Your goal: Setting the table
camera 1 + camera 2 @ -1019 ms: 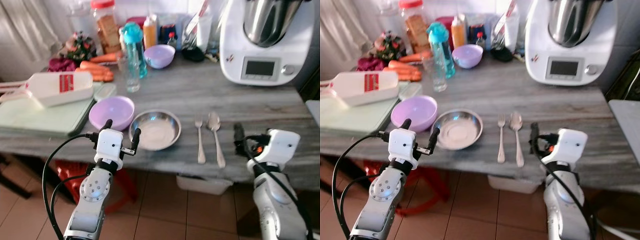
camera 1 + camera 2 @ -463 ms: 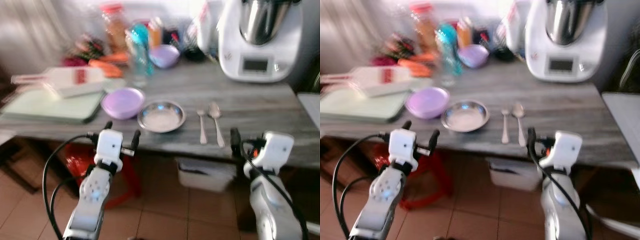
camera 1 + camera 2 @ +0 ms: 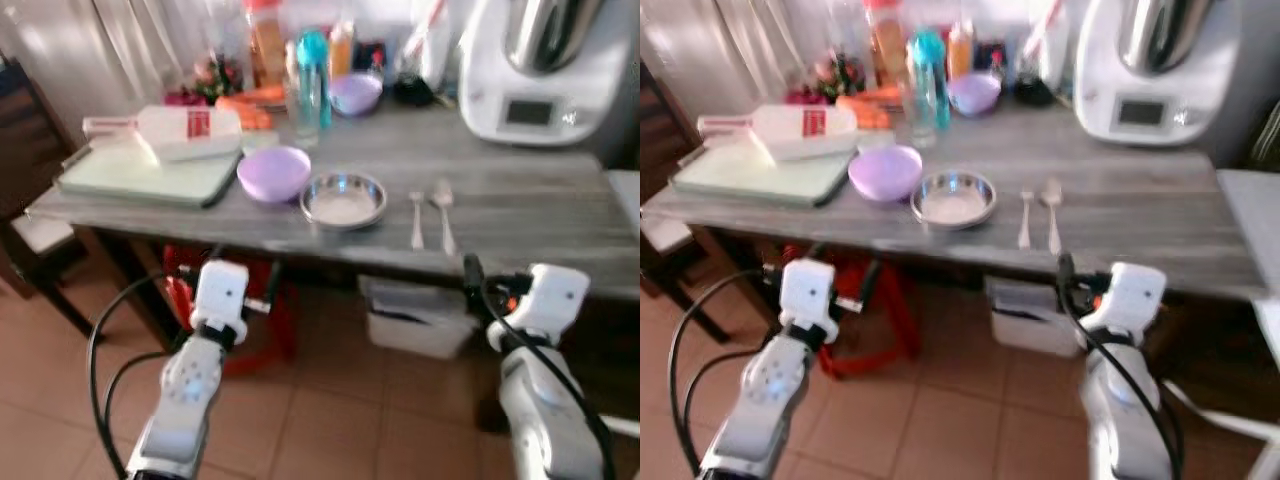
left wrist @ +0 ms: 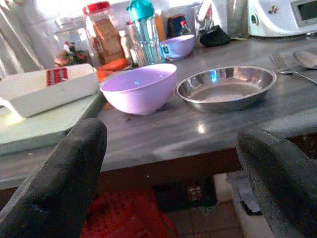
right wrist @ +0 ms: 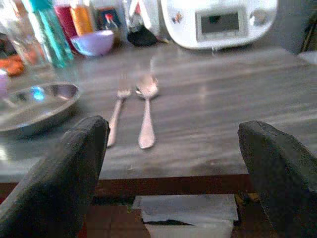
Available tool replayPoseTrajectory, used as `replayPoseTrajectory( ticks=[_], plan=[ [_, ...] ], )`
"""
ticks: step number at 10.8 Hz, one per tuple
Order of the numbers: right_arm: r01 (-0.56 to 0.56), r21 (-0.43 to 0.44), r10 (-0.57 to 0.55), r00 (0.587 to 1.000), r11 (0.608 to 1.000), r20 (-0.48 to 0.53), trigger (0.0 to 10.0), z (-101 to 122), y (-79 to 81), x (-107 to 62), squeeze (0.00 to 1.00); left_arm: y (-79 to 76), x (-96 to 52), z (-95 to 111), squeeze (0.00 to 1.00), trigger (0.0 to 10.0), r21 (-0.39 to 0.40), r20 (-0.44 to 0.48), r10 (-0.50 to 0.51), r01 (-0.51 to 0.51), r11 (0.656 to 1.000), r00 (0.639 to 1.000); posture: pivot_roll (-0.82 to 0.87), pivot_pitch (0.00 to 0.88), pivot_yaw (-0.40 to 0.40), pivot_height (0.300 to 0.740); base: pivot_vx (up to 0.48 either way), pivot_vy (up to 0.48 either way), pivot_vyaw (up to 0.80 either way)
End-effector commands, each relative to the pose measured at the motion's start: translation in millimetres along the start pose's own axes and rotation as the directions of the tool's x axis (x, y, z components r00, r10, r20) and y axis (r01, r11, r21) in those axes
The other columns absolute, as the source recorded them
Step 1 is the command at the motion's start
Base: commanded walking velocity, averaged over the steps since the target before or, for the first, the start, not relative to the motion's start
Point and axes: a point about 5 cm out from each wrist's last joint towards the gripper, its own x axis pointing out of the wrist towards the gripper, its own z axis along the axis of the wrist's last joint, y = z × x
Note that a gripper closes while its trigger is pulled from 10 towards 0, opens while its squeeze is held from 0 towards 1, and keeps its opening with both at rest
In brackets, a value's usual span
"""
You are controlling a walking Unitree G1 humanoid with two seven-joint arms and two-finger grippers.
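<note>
One steel dish [image 3: 344, 199], one fork [image 3: 416, 218] and one spoon [image 3: 443, 213] lie on the table [image 3: 540, 215], ahead of both grippers. Two purple bowls: one [image 3: 274, 173] beside the dish, one [image 3: 356, 93] farther back. The left gripper [image 4: 163, 183] and right gripper [image 5: 171, 176] gape wide, holding nothing. The left wrist view shows the dish bare inside.

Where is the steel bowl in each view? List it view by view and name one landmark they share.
Left eye view: steel bowl at the table's front middle, right of the purple bowl.
Right eye view: steel bowl, same spot, left of the fork.
Left wrist view: steel bowl beside the purple bowl.
Right wrist view: part of its rim at the picture's edge, next to the fork.
Shared landmark: the fork, lying just beside the steel bowl.
</note>
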Motion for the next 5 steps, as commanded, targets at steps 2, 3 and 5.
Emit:
replayPoseTrajectory(
  ticks=[2, 3, 5],
  plan=[
    [-0.005, 0.006, 0.005, 1.0, 1.0, -0.001, 10.0, -0.6, 1.6, 1.1, 0.0, -1.1, -0.9, -1.3, 0.0, 10.0, -0.001, 0.006, -0.024, 0.024, 1.0, 1.0, 0.02, 0.012, 0.079, 0.74, 0.0, 0.0, 0.0],
    [-0.005, 0.006, 0.005, 1.0, 1.0, -0.001, 10.0, -0.8, 1.8, 1.1, 0.0, -1.1, -0.8, -2.6, 0.0, 10.0, -0.015, -0.004, -0.022, 0.022, 1.0, 1.0, 0.02, 0.011, 0.08, 0.74, 0.0, 0.0, 0.0],
    [-0.006, 0.007, 0.006, 1.0, 1.0, 0.001, 10.0, -0.9, 2.1, 1.6, 0.0, -1.3, -0.2, -2.0, 0.0, 10.0, -0.007, 0.002, -0.03, 0.03, 1.0, 1.0, 0.02, 0.008, 0.08, 0.74, 0.0, 0.0, 0.0]
  ],
)
